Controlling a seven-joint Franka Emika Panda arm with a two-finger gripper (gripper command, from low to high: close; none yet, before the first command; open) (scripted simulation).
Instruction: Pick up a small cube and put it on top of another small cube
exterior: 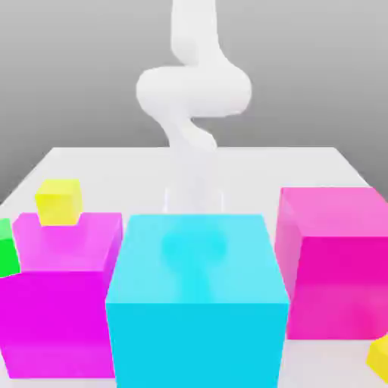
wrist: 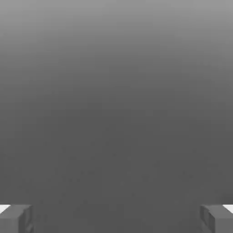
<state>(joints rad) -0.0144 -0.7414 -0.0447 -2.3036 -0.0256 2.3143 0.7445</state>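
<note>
Two small yellow cubes are showing in the exterior view, and I am listing them first: one small cube (exterior: 58, 200) is sitting toward the exterior view's left, on top of the near magenta block (exterior: 61, 303); a second yellow cube (exterior: 379, 356) is peeking in at the lower corner on the exterior view's right, cut by the frame edge. One small green cube (exterior: 7, 248) is lying at the far left edge, beside the same magenta block. Three large blocks are crowding the front: that magenta one, a cyan block (exterior: 195, 303) in the middle, and a second magenta block (exterior: 333, 261) on the right. The arm (exterior: 193, 91) is standing behind the cyan block, and I am reading the gripper (wrist: 116, 218) from the hand view, where both fingertips (wrist: 16, 217) are sitting far apart at the edges with nothing between them: jaws wide, holding nothing. I am judging the step in hand as the approach to the first yellow cube. To do it well I am planning to travel high over the big blocks, come down straight above the cube, square the fingers to its flat faces, and avoid brushing the magenta block right under it.
</note>
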